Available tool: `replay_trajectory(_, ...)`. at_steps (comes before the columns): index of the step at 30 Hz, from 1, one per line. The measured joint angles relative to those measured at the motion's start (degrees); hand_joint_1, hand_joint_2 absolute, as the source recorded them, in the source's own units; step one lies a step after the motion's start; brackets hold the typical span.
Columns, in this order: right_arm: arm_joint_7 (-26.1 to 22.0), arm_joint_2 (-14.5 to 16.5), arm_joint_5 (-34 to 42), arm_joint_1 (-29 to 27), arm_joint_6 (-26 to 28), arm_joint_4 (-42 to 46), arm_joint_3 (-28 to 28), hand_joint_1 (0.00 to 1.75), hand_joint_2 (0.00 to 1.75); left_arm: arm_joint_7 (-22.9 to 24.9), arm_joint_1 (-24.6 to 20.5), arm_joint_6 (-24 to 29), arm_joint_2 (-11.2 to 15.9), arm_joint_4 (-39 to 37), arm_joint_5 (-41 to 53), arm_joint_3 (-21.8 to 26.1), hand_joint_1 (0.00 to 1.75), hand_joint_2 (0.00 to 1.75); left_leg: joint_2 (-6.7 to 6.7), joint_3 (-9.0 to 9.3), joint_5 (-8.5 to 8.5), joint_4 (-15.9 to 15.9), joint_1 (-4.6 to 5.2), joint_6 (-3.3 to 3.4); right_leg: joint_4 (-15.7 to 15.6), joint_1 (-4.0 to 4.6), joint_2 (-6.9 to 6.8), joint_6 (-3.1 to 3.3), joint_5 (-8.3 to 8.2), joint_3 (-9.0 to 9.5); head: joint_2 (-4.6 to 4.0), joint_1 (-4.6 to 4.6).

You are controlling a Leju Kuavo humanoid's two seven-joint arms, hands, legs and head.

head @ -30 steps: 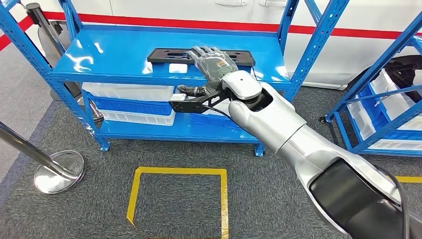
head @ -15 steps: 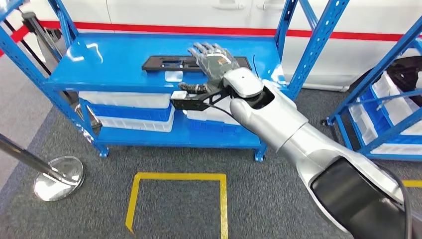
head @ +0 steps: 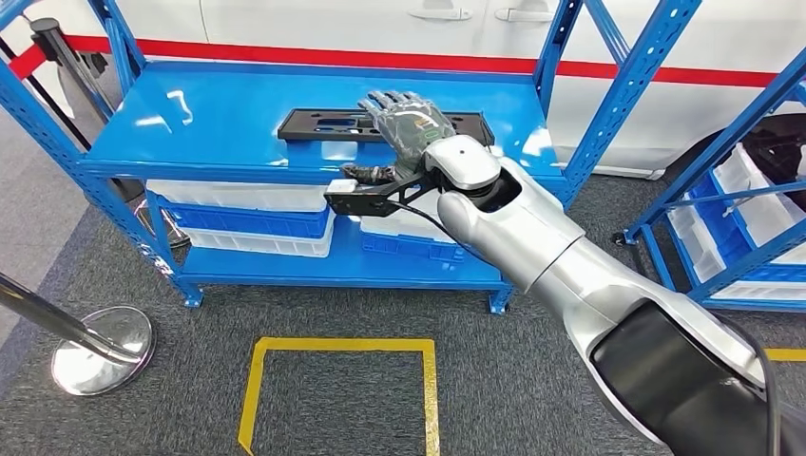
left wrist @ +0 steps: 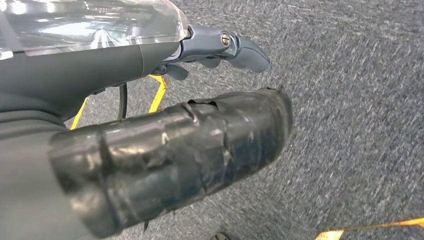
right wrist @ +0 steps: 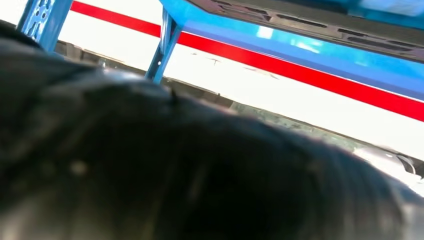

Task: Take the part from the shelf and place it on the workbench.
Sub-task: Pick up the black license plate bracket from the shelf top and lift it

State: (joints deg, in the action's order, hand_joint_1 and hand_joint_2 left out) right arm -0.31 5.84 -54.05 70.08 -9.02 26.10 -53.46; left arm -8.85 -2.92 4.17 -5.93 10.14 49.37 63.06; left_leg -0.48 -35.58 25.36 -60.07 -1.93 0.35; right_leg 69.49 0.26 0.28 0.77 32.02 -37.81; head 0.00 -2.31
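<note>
The part (head: pixel 323 124) is a long flat black plate with slots, lying on the top board of the blue shelf (head: pixel 209 114) near its front edge. My right hand (head: pixel 407 122) reaches over the shelf's front edge, its fingers (head: pixel 388 101) stretched out flat above the part's right half and its thumb (head: pixel 366 173) out in front of the shelf edge; I cannot tell whether the fingers touch the part. In the right wrist view the dark slotted part (right wrist: pixel 295 20) lies on the blue board close ahead. My left hand (left wrist: pixel 210 100) hangs over the grey carpet holding nothing.
White and blue bins (head: pixel 247 214) fill the shelf's lower level. A second blue rack (head: pixel 751 209) stands to the right. A chrome barrier post (head: pixel 90 347) is at the left on the carpet, a yellow taped square (head: pixel 337 380) on the floor before me.
The whole picture has shifted a little, so the camera moved. My right hand stays stretched over the part's right half, and the part lies where it was.
</note>
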Motion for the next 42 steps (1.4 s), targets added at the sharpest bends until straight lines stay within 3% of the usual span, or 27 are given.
replay_trajectory(2, -0.1, -0.2, 0.0, -0.3, -0.1, -0.2, 0.0, 0.0, 0.0, 0.0, 0.0, 0.0, 0.0, 0.0, 0.1, 0.0, 0.0, 0.0, -0.01, 0.38, 0.31, 0.0, 0.15, 0.25, 6.2, -0.09, -0.02, 0.06, 1.37, -4.07, 0.0, 0.01)
replay_trajectory(3, -0.1, -0.3, 0.0, -0.5, -0.1, -0.3, 0.0, 0.0, 0.0, 0.0, 0.0, 0.0, 0.0, 0.0, 0.1, 0.0, 0.0, 0.0, -0.04, 0.68, 0.49, 0.1, 0.2, 0.31, 6.9, -0.01, -0.01, 0.32, 0.51, -5.0, 0.0, 0.02)
replay_trajectory(4, -0.2, -0.3, 0.0, -0.6, -0.1, -0.4, 0.0, 0.0, 0.0, 0.0, 0.0, 0.0, 0.0, 0.0, 0.2, 0.0, 0.0, 0.0, -0.08, 1.02, 0.68, 0.2, 0.23, 0.32, 5.2, 0.18, 0.01, 0.72, -1.43, -4.78, 0.0, 0.04)
replay_trajectory(6, -0.2, -0.4, 0.0, -0.6, -0.1, -0.5, 0.0, 0.0, 0.0, -0.1, 0.0, -0.1, -0.1, 0.0, 0.2, 0.0, 0.0, 0.0, -0.13, 1.71, 1.0, 0.4, 0.19, 0.26, -2.7, 0.98, 0.02, 1.96, -6.35, -2.01, 0.0, 0.08)
replay_trajectory(7, -0.3, -0.5, 0.0, -0.5, -0.1, -0.6, 0.0, 0.0, 0.0, -0.1, 0.0, -0.2, -0.3, 0.0, 0.3, 0.0, 0.0, 0.0, -0.13, 1.95, 1.08, 0.6, 0.17, 0.12, -6.4, 1.4, -0.04, 2.59, -7.94, -0.52, 0.0, 0.08)
replay_trajectory(9, -0.4, -0.5, 0.0, -0.4, -0.1, -0.6, 0.0, 0.0, 0.0, -0.2, 0.0, -0.3, -0.6, 0.0, 0.4, 0.0, 0.0, 0.0, -0.06, 2.21, 1.15, 1.1, 0.05, -0.32, -10.2, 2.02, -0.16, 3.47, -8.86, 1.01, 0.0, 0.15)
replay_trajectory(11, -0.5, -0.5, 0.0, -0.4, -0.1, -0.7, 0.0, 0.0, 0.0, -0.2, 0.0, -0.4, -0.6, 0.0, 0.5, 0.0, 0.0, 0.0, 0.05, 2.53, 1.2, 1.7, 0.16, -0.86, -11.2, 2.01, -0.24, 3.81, -8.95, 1.6, 0.01, 0.2)
replay_trajectory(13, -0.6, -0.6, 0.1, -0.5, -0.1, -0.8, 0.0, 0.0, 0.0, -0.1, 0.0, -0.4, -0.7, 0.0, 0.6, 0.0, 0.0, 0.0, 0.21, 2.51, 2.03, 0.9, 0.4, -1.13, -13.1, 1.64, -0.39, 3.85, -9.41, 3.0, 0.01, 0.17)
replay_trajectory(14, -0.6, -0.6, 0.1, -0.5, -0.2, -0.9, 0.0, 0.0, 0.0, -0.1, 0.0, -0.4, -0.6, 0.0, 0.6, 0.0, 0.0, 0.0, 0.26, 1.58, 3.2, -1.3, 0.5, -1.19, -13.9, 1.41, -0.46, 3.83, -9.62, 3.69, 0.01, 0.16)
replay_trajectory(16, -0.4, -0.5, 0.1, -0.8, -0.2, -1.1, 0.0, 0.0, 0.0, 0.0, 0.0, -0.4, -0.2, 0.0, 0.6, 0.0, 0.0, 0.0, 0.27, -2.07, 6.15, -8.4, 0.53, -1.37, -14.2, 1.35, -0.47, 3.8, -9.41, 4.2, 0.01, 0.15)
replay_trajectory(17, -0.3, -0.5, 0.1, -1.2, -0.2, -1.2, 0.0, 0.0, 0.0, 0.1, 0.0, -0.5, 0.0, 0.0, 0.7, 0.0, 0.0, 0.0, 0.27, -4.0, 6.98, -11.5, 0.54, -1.56, -14.0, 1.35, -0.42, 3.79, -9.15, 4.29, 0.0, 0.16)
replay_trajectory(18, -0.1, -0.5, 0.0, -1.7, -0.2, -1.3, 0.0, 0.0, 0.0, 0.2, 0.0, -0.5, 0.1, 0.0, 0.7, 0.0, 0.0, 0.0, 0.28, -5.15, 6.77, -13.0, 0.55, -1.76, -13.7, 1.33, -0.35, 3.72, -8.81, 4.4, 0.0, 0.15)
replay_trajectory(19, 0.1, -0.5, 0.0, -2.1, -0.2, -1.4, 0.0, 0.0, 0.0, 0.3, 0.1, -0.5, 0.2, 0.0, 0.8, 0.0, 0.0, 0.0, 0.3, -5.3, 5.46, -12.3, 0.5, -1.95, -13.3, 1.27, -0.26, 3.6, -8.41, 4.52, 0.0, 0.16)
replay_trajectory(21, 0.2, -0.6, 0.0, -2.5, -0.1, -1.7, 0.0, 0.0, 0.0, 0.4, 0.2, -0.5, 0.3, 0.0, 1.0, 0.0, 0.0, 0.0, 0.35, -2.82, 1.17, -5.7, 0.32, -2.25, -12.1, 1.06, -0.14, 3.11, -7.31, 4.69, 0.0, 0.17)
replay_trajectory(23, 0.1, -0.9, 0.0, -2.5, 0.1, -1.8, 0.0, 0.0, 0.0, 0.4, 0.2, -0.5, 0.3, 0.0, 1.2, 0.0, 0.0, 0.0, 0.27, -0.49, -0.88, -0.3, 0.3, -1.99, -10.7, 1.14, 0.0, 2.45, -6.2, 4.33, 0.0, 0.15)
replay_trajectory(27, 0.0, -1.6, 0.0, -2.7, 0.3, -2.0, 0.0, 0.0, 0.0, 0.4, 0.2, -0.4, 0.2, 0.0, 1.2, 0.0, 0.0, 0.0, 0.11, -0.14, -0.44, 0.4, 0.4, -0.46, -9.6, 1.3, 0.14, 1.67, -5.34, 3.81, 0.01, 0.16)
replay_trajectory(29, 0.0, -1.9, 0.0, -2.7, 0.3, -2.0, 0.0, 0.0, 0.0, 0.4, 0.2, -0.4, 0.1, 0.0, 1.2, 0.0, 0.0, 0.0, 0.19, 0.28, -0.3, 0.6, 0.21, 0.14, -6.5, 1.02, 0.06, 0.92, -3.63, 2.55, 0.01, 0.16)
replay_trajectory(32, -0.1, -2.4, 0.0, -3.0, 0.4, -2.2, 0.0, 0.0, 0.0, 0.4, 0.2, -0.4, 0.1, 0.0, 1.2, 0.0, 0.0, 0.0, 0.23, 0.74, 0.15, 0.6, 0.23, 0.67, 4.4, 0.19, -0.02, -0.07, 0.68, -3.53, 0.0, 0.17)
replay_trajectory(33, -0.1, -2.5, 0.0, -3.2, 0.4, -2.2, 0.0, 0.0, 0.0, 0.4, 0.2, -0.4, 0.1, 0.0, 1.2, 0.0, 0.0, 0.0, 0.21, 0.91, 0.31, 0.6, 0.22, 0.68, 6.7, -0.03, -0.02, -0.18, 0.9, -5.17, 0.0, 0.17)
replay_trajectory(34, -0.1, -2.5, 0.0, -3.3, 0.4, -2.3, 0.0, 0.0, 0.0, 0.4, 0.2, -0.4, 0.1, 0.0, 1.2, 0.0, 0.0, 0.0, 0.18, 1.14, 0.5, 0.6, 0.22, 0.63, 6.9, -0.17, -0.02, -0.16, -0.11, -5.74, 0.0, 0.17)
replay_trajectory(35, -0.1, -2.6, 0.0, -3.4, 0.4, -2.3, 0.0, 0.0, 0.0, 0.4, 0.2, -0.4, 0.1, 0.0, 1.2, 0.0, 0.0, 0.0, 0.14, 1.45, 0.7, 0.6, 0.2, 0.54, 4.6, -0.25, -0.02, -0.02, -2.16, -5.11, 0.0, 0.17)
replay_trajectory(36, -0.1, -2.7, 0.0, -3.4, 0.5, -2.3, 0.0, 0.0, 0.0, 0.4, 0.2, -0.4, 0.1, 0.0, 1.2, 0.0, 0.0, 0.0, 0.11, 1.83, 0.94, 0.6, 0.17, 0.42, 0.5, -0.22, -0.03, 0.27, -4.85, -3.48, 0.0, 0.17)
replay_trajectory(38, -0.1, -2.8, 0.0, -3.2, 0.5, -2.3, 0.0, 0.0, 0.0, 0.4, 0.2, -0.4, 0.1, 0.0, 1.2, 0.0, 0.0, 0.0, 0.11, 2.4, 1.31, 0.8, 0.07, 0.02, -7.0, 0.19, -0.04, 0.95, -8.1, -0.13, 0.0, 0.18)
replay_trajectory(39, -0.1, -2.8, 0.0, -3.2, 0.5, -2.3, 0.0, 0.0, 0.0, 0.4, 0.2, -0.4, 0.1, -0.1, 1.2, 0.0, 0.0, 0.0, 0.11, 2.54, 1.42, 1.0, 0.0, -0.27, -9.0, 0.49, -0.02, 1.25, -8.56, 0.79, 0.0, 0.18)
replay_trajectory(41, -0.1, -2.9, 0.0, -3.1, 0.6, -2.3, 0.0, 0.0, 0.0, 0.4, 0.1, -0.4, 0.0, -0.1, 1.2, 0.0, 0.0, 0.0, 0.12, 2.78, 1.49, 1.5, -0.14, -1.01, -10.0, 0.98, 0.04, 1.77, -8.19, 1.19, 0.0, 0.21)
replay_trajectory(42, -0.1, -2.9, 0.0, -3.1, 0.6, -2.3, 0.0, 0.0, 0.0, 0.4, 0.1, -0.4, -0.1, -0.1, 1.2, 0.0, 0.0, 0.0, 0.17, 2.98, 1.64, 1.6, -0.2, -1.32, -10.6, 0.82, 0.07, 2.03, -8.27, 1.62, 0.01, 0.19)
